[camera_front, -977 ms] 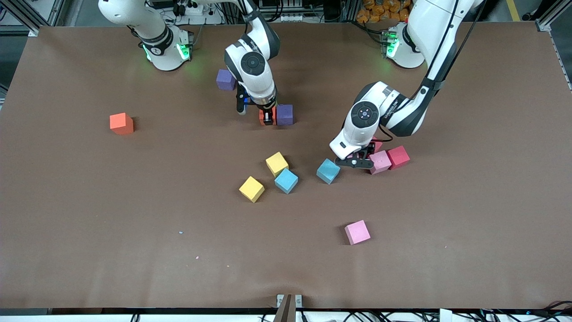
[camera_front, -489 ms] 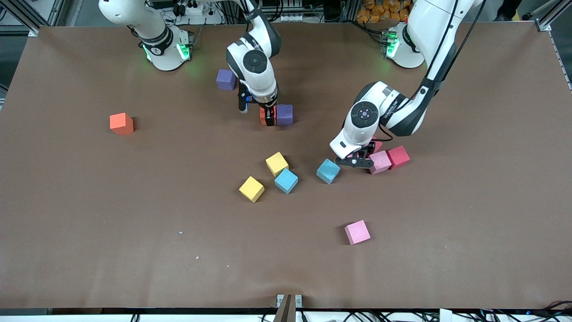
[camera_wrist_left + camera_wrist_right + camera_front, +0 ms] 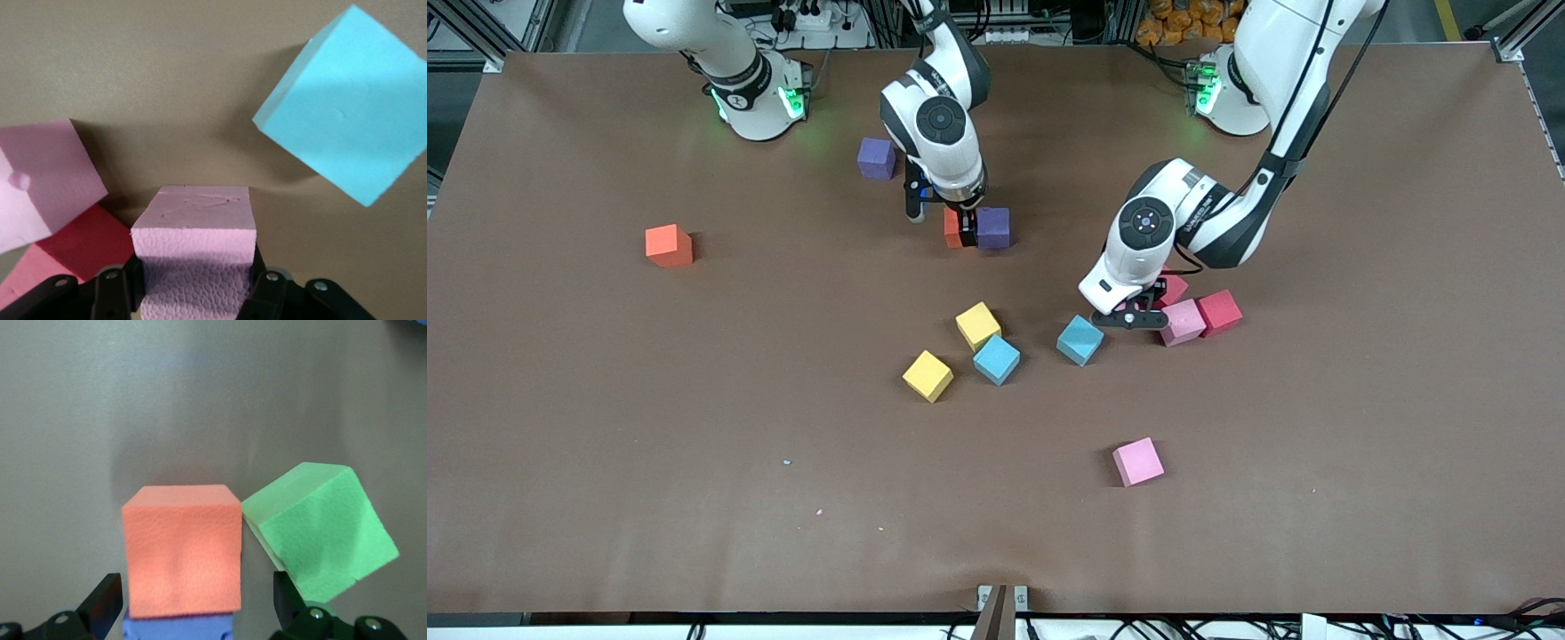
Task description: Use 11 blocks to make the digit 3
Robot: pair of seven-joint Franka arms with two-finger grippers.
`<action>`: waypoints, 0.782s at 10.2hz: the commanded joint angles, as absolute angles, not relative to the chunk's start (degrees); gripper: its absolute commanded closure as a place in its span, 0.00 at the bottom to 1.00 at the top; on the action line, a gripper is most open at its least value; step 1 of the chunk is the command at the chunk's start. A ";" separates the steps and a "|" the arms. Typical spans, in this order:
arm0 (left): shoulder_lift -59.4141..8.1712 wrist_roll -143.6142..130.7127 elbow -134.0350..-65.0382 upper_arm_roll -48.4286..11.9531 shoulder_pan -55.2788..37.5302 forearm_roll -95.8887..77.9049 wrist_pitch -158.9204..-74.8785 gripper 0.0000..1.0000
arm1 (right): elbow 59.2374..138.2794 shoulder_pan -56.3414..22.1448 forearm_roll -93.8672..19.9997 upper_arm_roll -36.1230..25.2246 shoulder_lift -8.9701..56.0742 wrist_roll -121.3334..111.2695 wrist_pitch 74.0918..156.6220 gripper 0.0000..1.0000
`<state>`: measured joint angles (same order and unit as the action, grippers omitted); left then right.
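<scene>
Left gripper [image 3: 193,293] pinches a pink block [image 3: 195,250] beside the light blue block [image 3: 347,110]; right gripper [image 3: 197,610], jaws spread, straddles an orange block [image 3: 181,547].

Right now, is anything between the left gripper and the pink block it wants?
No, nothing visible does. The left gripper is shut on the pink block. Another pink block and a red block sit close beside it, not between.

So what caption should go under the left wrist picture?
Left gripper shut on a pink block, beside a light blue block.
</scene>
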<state>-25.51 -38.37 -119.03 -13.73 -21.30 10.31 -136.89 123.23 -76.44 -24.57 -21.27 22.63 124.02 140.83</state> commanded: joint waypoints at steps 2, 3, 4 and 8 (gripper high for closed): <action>-20.93 -43.74 -119.62 -14.24 -21.01 10.90 -132.39 1.00 | 121.04 -77.26 -23.20 -24.42 20.57 124.80 134.49 0.00; -19.53 -45.16 -119.36 -14.41 -20.92 10.64 -130.71 1.00 | 120.33 -77.26 -22.94 -25.39 20.31 124.80 132.65 0.00; -18.12 -49.27 -119.36 -14.41 -20.83 9.07 -129.21 1.00 | 120.24 -77.26 -21.03 -25.40 19.08 124.54 132.02 0.00; -15.56 -69.80 -119.53 -17.91 -21.01 5.10 -127.53 1.00 | 127.06 -76.99 -14.42 -25.49 7.60 102.37 127.44 0.00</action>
